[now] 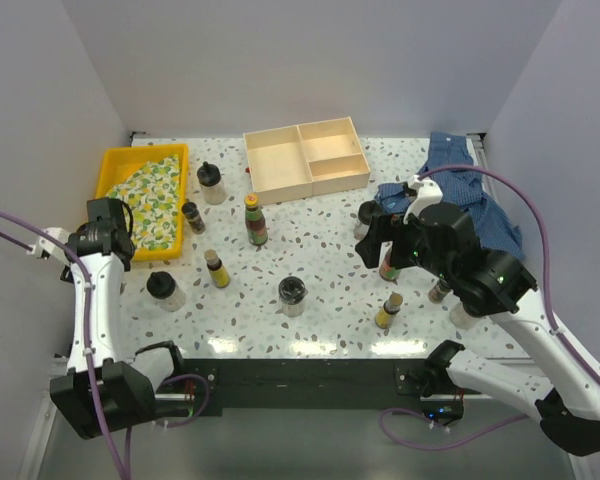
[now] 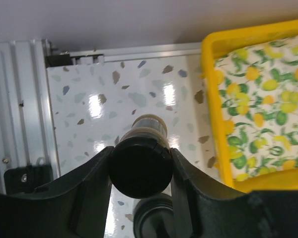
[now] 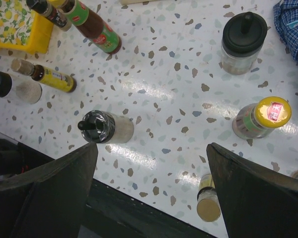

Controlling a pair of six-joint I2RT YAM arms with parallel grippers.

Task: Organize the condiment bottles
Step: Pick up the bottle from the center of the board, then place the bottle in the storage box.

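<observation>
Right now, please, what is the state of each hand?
Left hand: closed on a black-capped bottle.
Right hand: open, holding nothing.

On my feed: table (image 1: 330,240) white with grey and brown flecks. Tray (image 1: 140,152) bright yellow, its liner (image 1: 155,200) white with yellow lemons and green leaves. Box (image 1: 280,165) pale wood. Shirt (image 1: 460,175) blue check. Sauce bottle (image 3: 94,29) red-brown, green and red label. Small bottle (image 3: 57,79) yellow, tan cap. Jar (image 3: 243,39) clear, black lid. Yellow-capped bottle (image 3: 262,119) has a green label. Left wrist view shows a black-capped bottle (image 2: 139,166), tan body.
</observation>
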